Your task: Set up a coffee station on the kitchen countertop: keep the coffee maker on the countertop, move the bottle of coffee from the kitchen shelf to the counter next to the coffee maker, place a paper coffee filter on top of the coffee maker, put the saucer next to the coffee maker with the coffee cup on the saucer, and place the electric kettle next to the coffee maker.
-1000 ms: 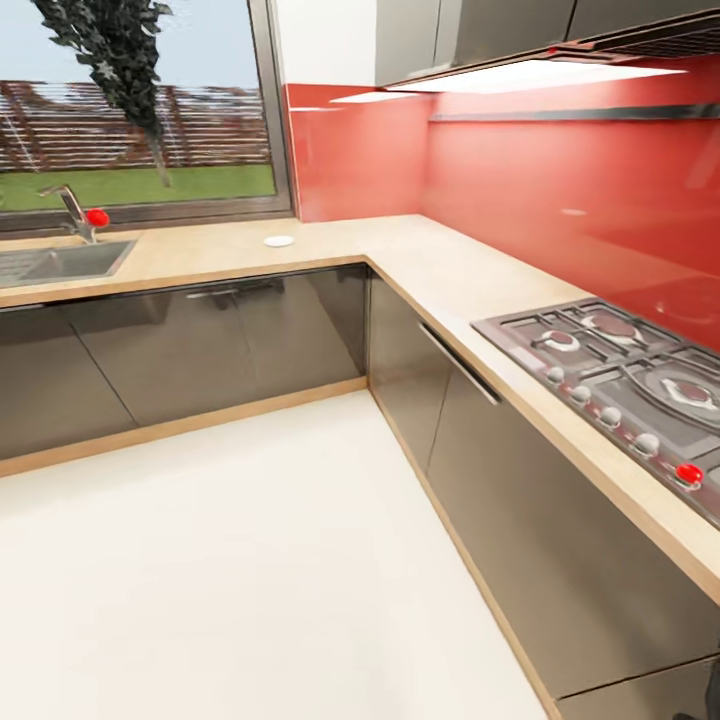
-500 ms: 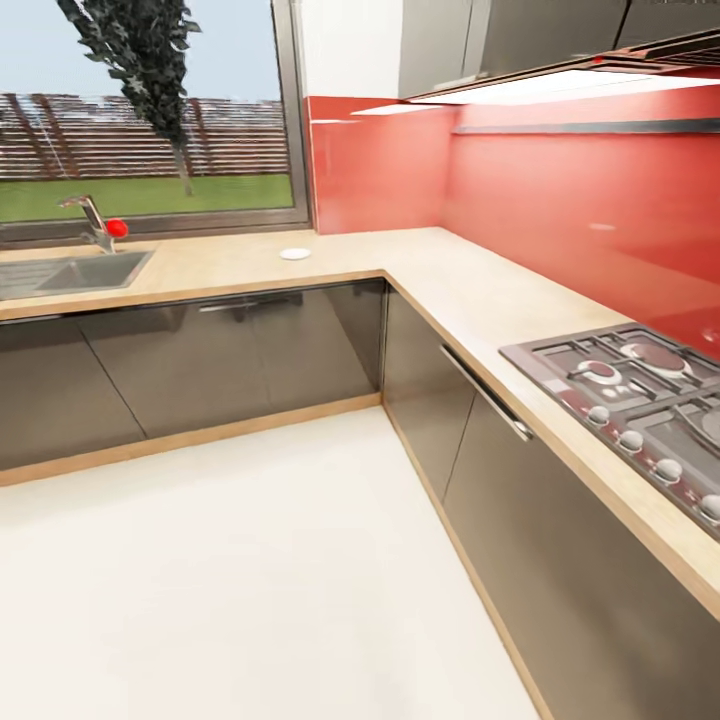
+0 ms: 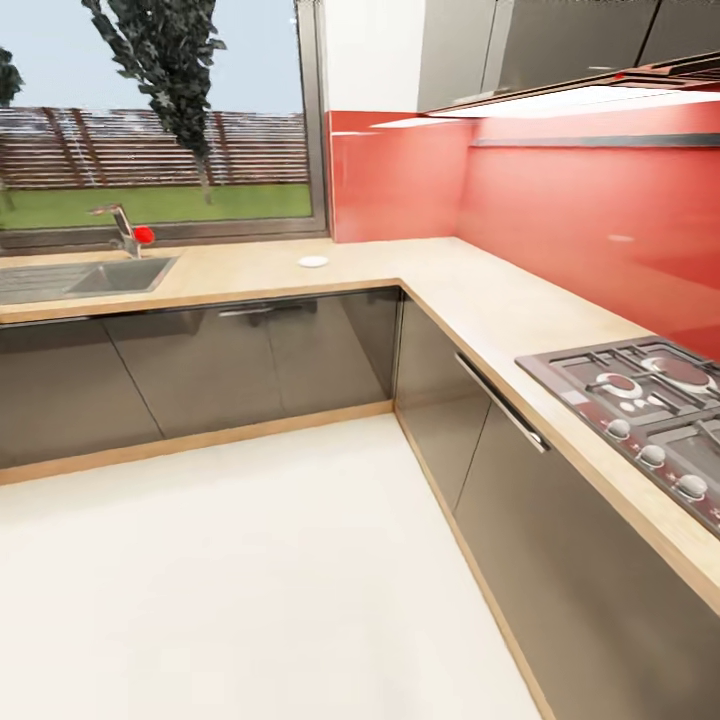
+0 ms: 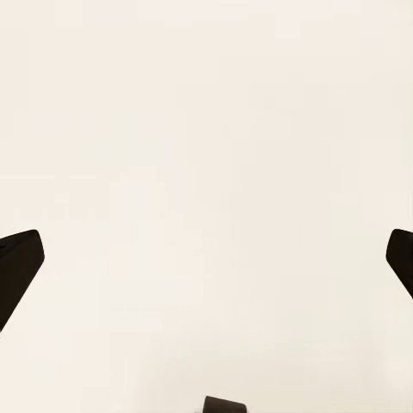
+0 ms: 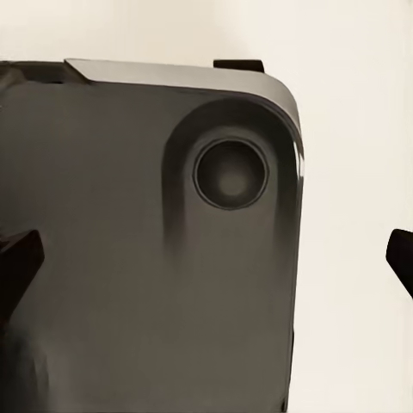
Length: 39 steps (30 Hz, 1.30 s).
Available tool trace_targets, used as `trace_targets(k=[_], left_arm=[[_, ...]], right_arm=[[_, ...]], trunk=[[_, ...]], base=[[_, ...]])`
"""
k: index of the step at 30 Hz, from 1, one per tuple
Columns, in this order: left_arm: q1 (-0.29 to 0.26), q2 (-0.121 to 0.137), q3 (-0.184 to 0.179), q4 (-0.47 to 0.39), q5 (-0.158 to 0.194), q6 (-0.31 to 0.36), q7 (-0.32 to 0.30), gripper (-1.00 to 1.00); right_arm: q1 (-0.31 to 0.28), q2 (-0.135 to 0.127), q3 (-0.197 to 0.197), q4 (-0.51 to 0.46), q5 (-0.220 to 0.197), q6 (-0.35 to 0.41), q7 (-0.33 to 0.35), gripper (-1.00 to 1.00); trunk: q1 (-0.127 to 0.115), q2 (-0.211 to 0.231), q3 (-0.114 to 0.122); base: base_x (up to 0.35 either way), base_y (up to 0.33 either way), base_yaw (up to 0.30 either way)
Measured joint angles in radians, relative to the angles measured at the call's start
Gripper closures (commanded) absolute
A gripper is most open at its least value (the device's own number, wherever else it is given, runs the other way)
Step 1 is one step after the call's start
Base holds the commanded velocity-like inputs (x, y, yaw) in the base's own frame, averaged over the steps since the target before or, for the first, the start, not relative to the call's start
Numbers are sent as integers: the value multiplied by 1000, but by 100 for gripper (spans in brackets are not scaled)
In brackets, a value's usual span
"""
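Note:
The kitchen countertop (image 3: 480, 290) runs in an L of light wood over grey cabinet fronts with steel bar handles. On its back run, near the window corner, lies the saucer (image 3: 313, 261), a small flat white disc. In the left wrist view my left gripper (image 4: 206, 267) is open, its dark fingertips (image 4: 17, 262) far apart over pale floor. In the right wrist view my right gripper (image 5: 206, 267) is open too, with nothing between its fingertips (image 5: 17, 262), above a dark grey part of the robot's body (image 5: 129, 258).
A steel sink (image 3: 90, 277) with a tap and red knob (image 3: 143, 234) sits at the left under the window. A gas hob (image 3: 650, 395) lies in the right run of the counter. A red backsplash (image 3: 560, 220) lines the wall, and pale floor (image 3: 250, 580) spreads in front.
The whole head view has shifted right and down between frames, so the camera has turned left. More of the sink and less of the hob show now. Nothing on the counter has moved.

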<state>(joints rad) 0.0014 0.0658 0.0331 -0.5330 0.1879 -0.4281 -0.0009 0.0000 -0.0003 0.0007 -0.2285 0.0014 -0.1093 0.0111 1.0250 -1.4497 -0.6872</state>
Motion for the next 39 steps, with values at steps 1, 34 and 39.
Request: trace_targets(k=[1, 34, 39], left_arm=[[0, 0, 0, 0, 0, 0, 0, -100], [0, 0, 0, 0, 1, 0, 0, -100], [0, 0, 0, 0, 1, 0, 1, -100]], right_arm=[[0, 0, -1, 0, 0, 0, 0, -100], [0, 0, 0, 0, 0, 0, 0, -100], [0, 0, 0, 0, 0, 0, 0, -100]], trunk=[[0, 0, 2], [-1, 0, 54], [-1, 0, 62]], base=[[0, 0, 113], [159, 0, 135], [343, 0, 163]])
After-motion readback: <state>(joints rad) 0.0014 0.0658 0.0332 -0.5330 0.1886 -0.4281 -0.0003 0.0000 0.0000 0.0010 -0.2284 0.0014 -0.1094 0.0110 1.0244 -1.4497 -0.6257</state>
